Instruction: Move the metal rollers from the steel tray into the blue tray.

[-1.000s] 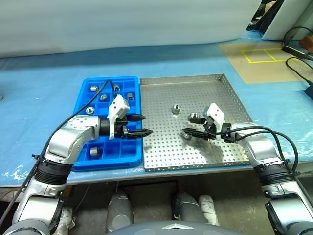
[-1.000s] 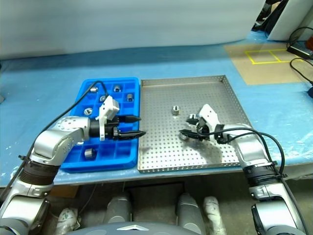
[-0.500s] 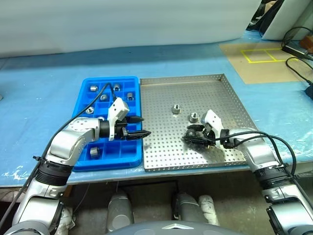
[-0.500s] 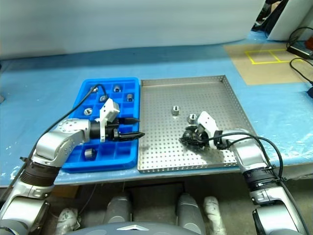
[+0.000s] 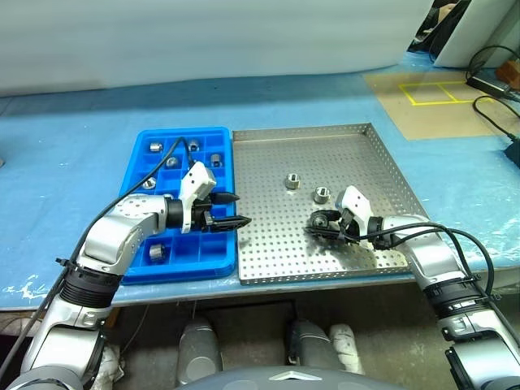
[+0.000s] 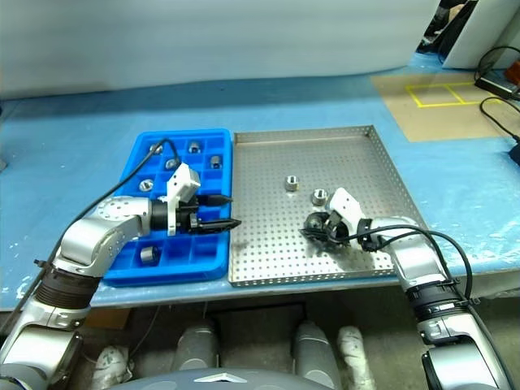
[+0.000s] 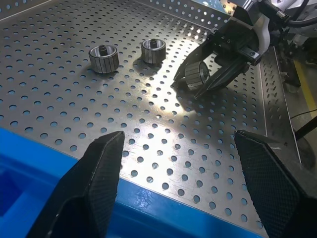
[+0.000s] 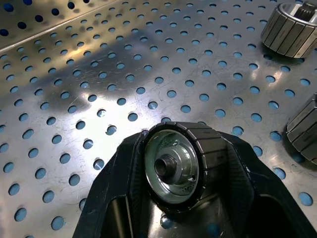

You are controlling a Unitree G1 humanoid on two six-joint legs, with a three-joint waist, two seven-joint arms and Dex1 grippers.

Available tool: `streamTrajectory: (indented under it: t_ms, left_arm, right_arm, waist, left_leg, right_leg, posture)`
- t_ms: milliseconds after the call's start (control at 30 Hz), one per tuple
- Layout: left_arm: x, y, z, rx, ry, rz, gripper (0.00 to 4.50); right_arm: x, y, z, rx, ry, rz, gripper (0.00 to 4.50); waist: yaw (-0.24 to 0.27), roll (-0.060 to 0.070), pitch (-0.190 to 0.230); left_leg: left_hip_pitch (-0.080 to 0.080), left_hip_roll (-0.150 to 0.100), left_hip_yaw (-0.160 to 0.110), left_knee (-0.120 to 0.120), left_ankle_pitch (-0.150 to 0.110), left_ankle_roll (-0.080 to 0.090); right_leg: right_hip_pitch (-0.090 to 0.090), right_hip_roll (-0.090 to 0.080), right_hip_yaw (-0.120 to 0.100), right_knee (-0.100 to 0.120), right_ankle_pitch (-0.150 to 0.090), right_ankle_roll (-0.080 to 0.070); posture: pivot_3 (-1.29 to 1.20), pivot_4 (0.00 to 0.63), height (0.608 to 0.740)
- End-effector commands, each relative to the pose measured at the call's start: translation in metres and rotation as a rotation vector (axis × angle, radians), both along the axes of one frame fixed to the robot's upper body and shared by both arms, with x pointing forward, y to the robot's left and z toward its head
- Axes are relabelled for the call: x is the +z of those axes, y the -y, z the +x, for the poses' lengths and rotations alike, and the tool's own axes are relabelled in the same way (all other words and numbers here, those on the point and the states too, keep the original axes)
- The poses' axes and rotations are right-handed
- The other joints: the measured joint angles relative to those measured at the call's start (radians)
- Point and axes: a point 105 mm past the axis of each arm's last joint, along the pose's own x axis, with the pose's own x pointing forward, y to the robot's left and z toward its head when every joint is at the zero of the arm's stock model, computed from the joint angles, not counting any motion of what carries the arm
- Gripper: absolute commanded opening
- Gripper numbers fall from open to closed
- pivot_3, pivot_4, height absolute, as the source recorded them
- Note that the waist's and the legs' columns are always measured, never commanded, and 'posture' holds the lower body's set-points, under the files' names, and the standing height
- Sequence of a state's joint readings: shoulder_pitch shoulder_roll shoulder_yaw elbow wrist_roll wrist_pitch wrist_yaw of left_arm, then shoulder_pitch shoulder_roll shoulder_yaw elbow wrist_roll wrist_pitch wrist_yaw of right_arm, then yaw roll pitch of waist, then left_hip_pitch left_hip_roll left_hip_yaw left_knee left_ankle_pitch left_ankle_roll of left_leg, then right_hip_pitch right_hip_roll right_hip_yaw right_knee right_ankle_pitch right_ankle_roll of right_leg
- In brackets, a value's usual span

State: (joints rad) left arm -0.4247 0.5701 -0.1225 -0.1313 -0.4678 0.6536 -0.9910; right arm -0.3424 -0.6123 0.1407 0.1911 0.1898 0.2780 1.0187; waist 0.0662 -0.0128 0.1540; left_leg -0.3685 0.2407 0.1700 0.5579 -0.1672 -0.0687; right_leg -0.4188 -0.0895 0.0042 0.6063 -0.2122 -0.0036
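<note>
The right gripper has its fingers clamped on one of the metal rollers, low on the steel tray, presumably to lift it out. Two more rollers lie loose just beyond its tips. The left gripper hangs spread and empty over the blue tray edge, likely waiting. The gripped roller is a short ribbed silver cylinder with a dark bore
</note>
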Motion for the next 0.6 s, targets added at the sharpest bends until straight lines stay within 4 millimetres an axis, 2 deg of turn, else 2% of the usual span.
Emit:
streamTrajectory:
  t_ms: [33,233,367,500,567,600]
  left_arm:
    - [0.024,-0.015,0.001,0.025,0.097,0.011,3.75]
    - [0.049,-0.053,0.002,0.121,0.191,0.071,3.75]
    - [0.061,-0.087,0.01,0.25,0.231,0.113,3.75]
    - [0.064,-0.111,0.005,0.32,0.228,0.145,3.75]
    - [0.062,-0.118,0.002,0.347,0.222,0.152,3.75]
    - [0.061,-0.12,0.001,0.359,0.223,0.154,3.75]
  right_arm:
    - [0.017,-0.006,0.006,0.004,0.047,0.064,1.76]
    - [0.065,-0.039,0.006,0.117,0.136,0.218,1.76]
    - [0.085,-0.053,0.007,0.169,0.194,0.242,1.76]
    - [0.102,-0.07,0.01,0.255,0.227,0.283,1.76]
    - [0.117,-0.134,0.021,0.289,0.232,0.318,1.76]
    - [0.124,-0.16,0.024,0.296,0.242,0.319,1.76]
  waist:
    - [-0.002,0.0,0.0]
    - [-0.016,0.0,0.0]
    - [-0.012,0.0,0.0]
    - [-0.004,0.0,0.001]
    - [-0.006,-0.001,0.001]
    - [-0.012,-0.001,0.001]
  left_leg:
    - [0.0,0.0,0.0,0.0,0.0,0.0]
    - [-0.004,0.001,0.0,-0.001,0.0,-0.001]
    - [-0.005,0.001,0.0,-0.001,0.0,-0.001]
    - [-0.005,0.001,0.0,-0.001,0.0,-0.001]
    - [-0.005,0.001,0.0,-0.001,0.0,-0.001]
    - [-0.004,0.002,0.0,-0.001,0.001,-0.002]
  right_leg:
    - [0.0,0.0,0.0,0.0,0.0,0.0]
    - [-0.004,0.001,0.0,0.0,0.0,0.0]
    - [-0.005,0.001,-0.001,-0.001,0.0,0.0]
    - [-0.005,0.0,-0.002,-0.001,0.0,0.0]
    - [-0.005,0.0,-0.002,-0.001,0.0,0.0]
    - [-0.006,0.0,0.0,0.0,0.0,0.0]
  posture:
    - [-0.07,0.15,0.74]
    - [-0.01,0.15,0.74]
    - [0.06,0.15,0.74]
    - [0.12,0.15,0.74]
    - [0.13,0.15,0.74]
    - [0.14,0.15,0.74]
